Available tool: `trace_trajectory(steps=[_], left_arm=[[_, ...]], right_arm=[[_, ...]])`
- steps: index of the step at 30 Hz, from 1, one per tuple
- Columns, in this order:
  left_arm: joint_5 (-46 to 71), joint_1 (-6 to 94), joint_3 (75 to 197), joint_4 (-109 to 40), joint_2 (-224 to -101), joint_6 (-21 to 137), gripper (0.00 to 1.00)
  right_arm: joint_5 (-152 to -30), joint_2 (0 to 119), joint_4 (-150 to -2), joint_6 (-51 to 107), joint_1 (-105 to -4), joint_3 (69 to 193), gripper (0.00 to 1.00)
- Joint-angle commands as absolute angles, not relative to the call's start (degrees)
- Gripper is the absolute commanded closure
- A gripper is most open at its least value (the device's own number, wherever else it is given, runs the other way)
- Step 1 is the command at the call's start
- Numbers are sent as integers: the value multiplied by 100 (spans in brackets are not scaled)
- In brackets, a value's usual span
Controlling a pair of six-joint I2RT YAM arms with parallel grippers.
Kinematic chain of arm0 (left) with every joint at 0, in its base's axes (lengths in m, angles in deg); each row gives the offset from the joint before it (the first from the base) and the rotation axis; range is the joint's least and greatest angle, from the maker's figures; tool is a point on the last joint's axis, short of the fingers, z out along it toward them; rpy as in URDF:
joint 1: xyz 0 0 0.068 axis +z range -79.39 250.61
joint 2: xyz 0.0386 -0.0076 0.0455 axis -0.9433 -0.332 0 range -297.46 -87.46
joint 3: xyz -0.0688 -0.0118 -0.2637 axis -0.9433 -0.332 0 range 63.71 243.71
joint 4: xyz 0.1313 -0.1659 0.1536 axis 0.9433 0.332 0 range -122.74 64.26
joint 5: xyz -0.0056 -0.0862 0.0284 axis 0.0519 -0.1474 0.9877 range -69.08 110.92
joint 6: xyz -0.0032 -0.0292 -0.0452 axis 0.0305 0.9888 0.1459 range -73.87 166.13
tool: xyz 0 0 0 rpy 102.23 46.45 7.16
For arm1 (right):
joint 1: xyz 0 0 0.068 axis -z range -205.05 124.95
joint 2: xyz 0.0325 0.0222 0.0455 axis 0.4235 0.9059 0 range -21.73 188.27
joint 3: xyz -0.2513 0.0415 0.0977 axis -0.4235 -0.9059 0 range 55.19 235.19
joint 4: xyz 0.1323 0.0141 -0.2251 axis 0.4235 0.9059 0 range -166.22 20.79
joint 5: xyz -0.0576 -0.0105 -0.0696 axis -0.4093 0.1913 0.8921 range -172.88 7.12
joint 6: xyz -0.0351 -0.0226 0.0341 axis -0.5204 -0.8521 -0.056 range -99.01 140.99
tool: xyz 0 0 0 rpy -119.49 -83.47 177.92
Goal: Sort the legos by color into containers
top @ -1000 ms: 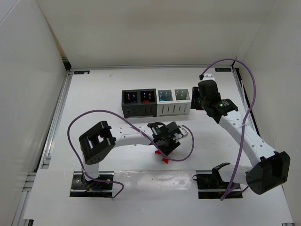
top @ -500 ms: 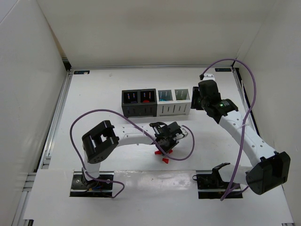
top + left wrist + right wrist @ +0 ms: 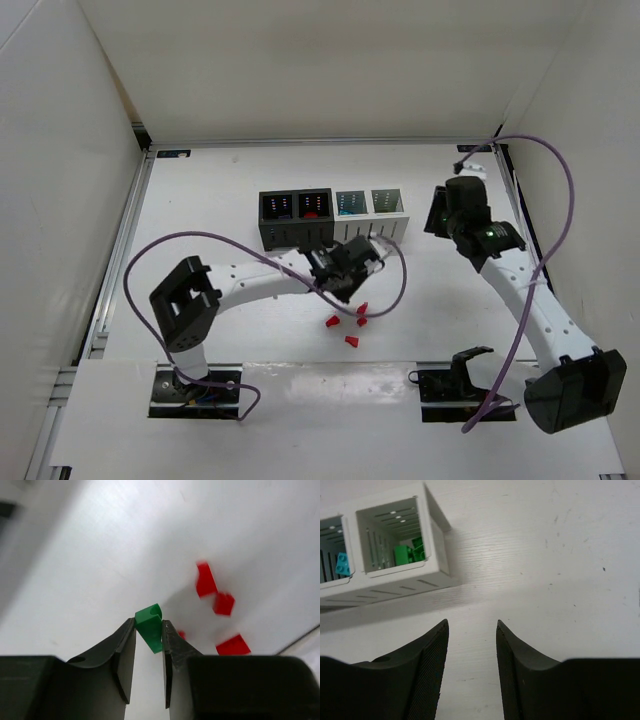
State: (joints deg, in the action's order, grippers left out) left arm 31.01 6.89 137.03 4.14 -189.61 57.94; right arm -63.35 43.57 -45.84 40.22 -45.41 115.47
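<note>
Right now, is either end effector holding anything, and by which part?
The left end effector pinches a green lego by its two side faces, its far end poking out. The right end effector is open and holds nothing.

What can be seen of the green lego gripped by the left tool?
The green lego is a small, glossy, bright green plastic brick with a rounded notch at its upper right corner. It sits tilted, pinched on two opposite sides between the dark fingers of the left tool, its top poking past their tips. Nothing else visibly touches it. Red legos lie on the white table beyond it.
</note>
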Motion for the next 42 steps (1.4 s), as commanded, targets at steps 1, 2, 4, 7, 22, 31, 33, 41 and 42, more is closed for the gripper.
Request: trace_trajectory(steps=[1, 2, 4, 7, 22, 31, 33, 41, 42], left_arm=[[3473, 1180, 14376, -12, -18353, 5413, 74], [3455, 1338, 14647, -74, -18396, 5230, 74], [3280, 1567, 15000, -101, -18589, 4974, 74], [2894, 1866, 15897, -136, -19055, 4657, 74], [2470, 2069, 18878, -22, -21165, 4200, 67], [2505, 2086, 18790, -277, -21306, 4357, 26], [2497, 2078, 18799, -207, -21279, 4358, 26], [2593, 2262, 16768, -364, -19300, 4797, 5], [2758, 2262, 16455, -574, -19049, 4971, 2]], right_arm=[[-6328, 3936, -4598, 4313, -4011, 11400, 54], [-6363, 3883, -4598, 4349, -3947, 11365, 54], [-6539, 3672, -4615, 4297, -3764, 11294, 54], [-6644, 3531, -4537, 4305, -3657, 11294, 54], [-6926, 3619, -4651, 4349, -3349, 11206, 54], [-6926, 3540, -4581, 4244, -3446, 11259, 54], [-6926, 3497, -4580, 4148, -3533, 11241, 54], [-7452, 3513, -4660, 3340, -4532, 11223, 50], [-7505, 3636, -4642, 3278, -4692, 11267, 49]])
